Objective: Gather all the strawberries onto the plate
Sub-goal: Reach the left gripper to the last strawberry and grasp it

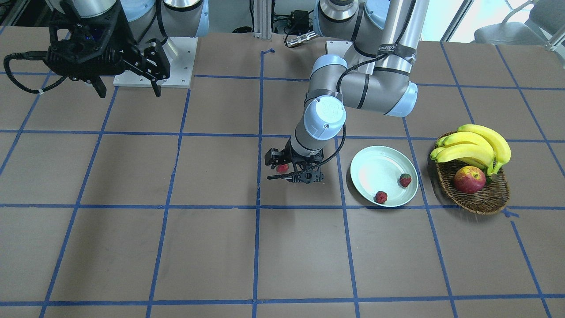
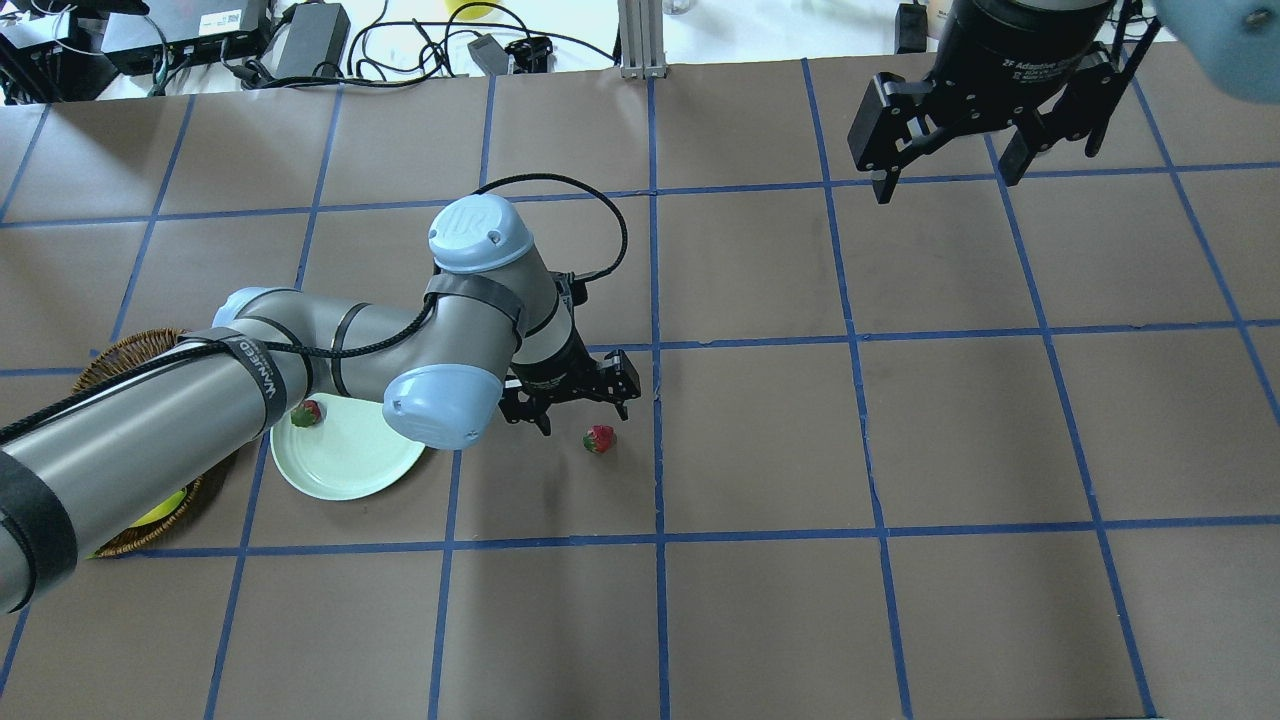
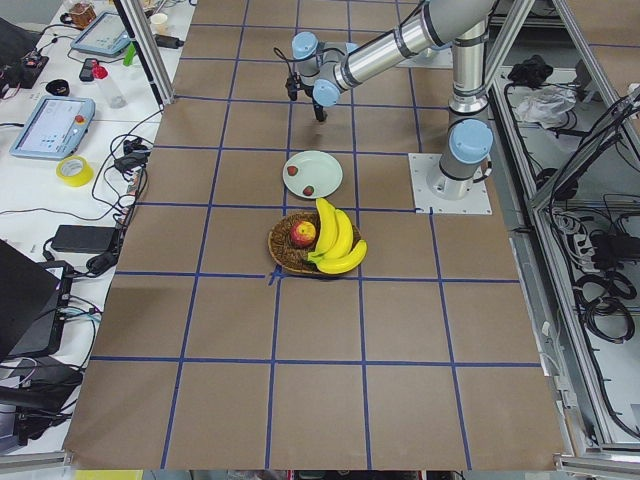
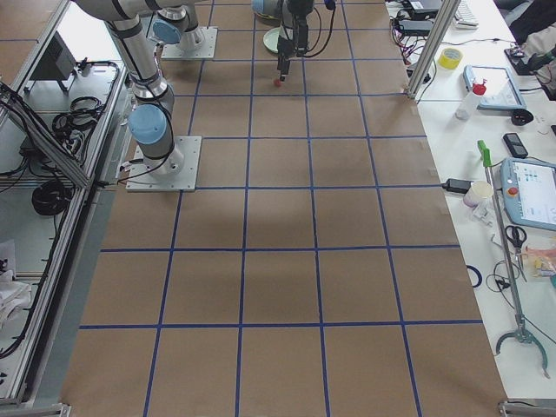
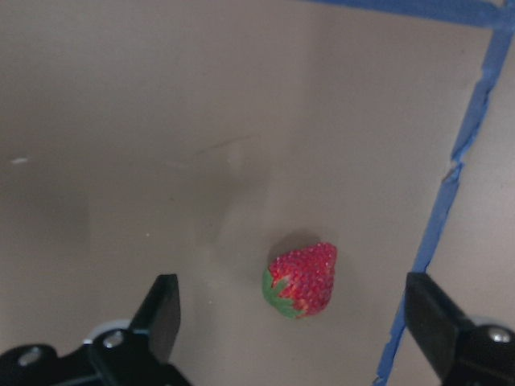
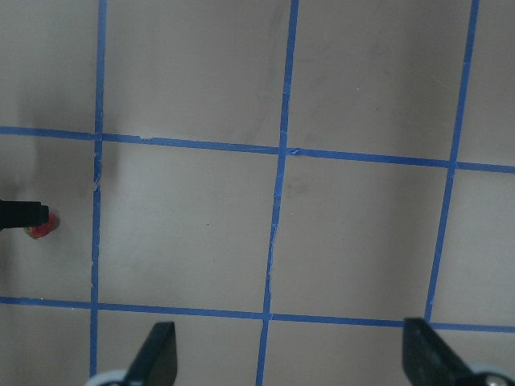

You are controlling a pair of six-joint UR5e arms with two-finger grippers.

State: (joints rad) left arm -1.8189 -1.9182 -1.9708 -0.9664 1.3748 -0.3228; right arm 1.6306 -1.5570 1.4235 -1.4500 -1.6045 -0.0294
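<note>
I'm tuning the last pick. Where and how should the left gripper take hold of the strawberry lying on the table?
Probably best: grip the strawberry across its plump red middle, coming down from straight above. It lies on its side on the table, and the open left gripper has a finger on either side of it.

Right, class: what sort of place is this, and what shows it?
Likely a robotics lab: a tape-gridded table, a robot arm bolted to it, and a teach pendant beside it.

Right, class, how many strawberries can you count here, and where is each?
3 strawberries. One and another lie on the plate; the third lies on the table below the open left hand. None appears hidden.
</note>
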